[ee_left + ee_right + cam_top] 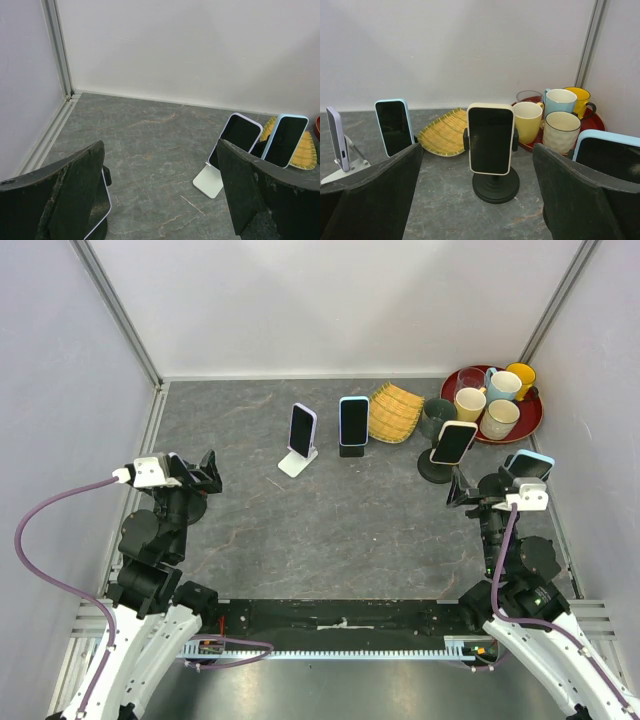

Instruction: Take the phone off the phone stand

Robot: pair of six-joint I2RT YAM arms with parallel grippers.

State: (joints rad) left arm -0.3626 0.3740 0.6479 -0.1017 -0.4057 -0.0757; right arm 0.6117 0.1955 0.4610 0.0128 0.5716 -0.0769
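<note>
Though neither gripper touches anything, both stand with jaws spread wide and empty: the left gripper (160, 170) over a phone on a dark stand near the left wall, the right gripper (476, 170) facing the back row.

Right wrist view, nearest first: a cream-cased phone (490, 138) stands upright, clamped on a black round-based stand (495, 186). It is straight ahead between the fingers and apart from both. Behind it to the right is a red tray (596, 123) with a cream mug (527, 120), white mug (561, 131), pale blue mug (560, 101), yellow mug (581, 97) and glass tumbler (528, 95). To its left come a yellow woven dish (445, 132), a blue-cased phone (394, 126), then a lavender-cased phone (336, 137) seen edge-on on a white folding stand (342, 170).

The left wrist view catches a fifth phone (100, 202) low at left. It is mostly behind the left finger (70, 195) and the arm covers most of it from overhead.

The overhead view gives the layout of the row: lavender, blue and cream from left to right, with the dish between the blue-cased phone and the tumbler.

Hidden or cut off: a second blue-cased phone (607, 152) sits just behind the right finger (580, 200), with its lower half and support out of sight. The mount under the fifth phone is dark and unclear. Which phone the task means cannot be told.
</note>
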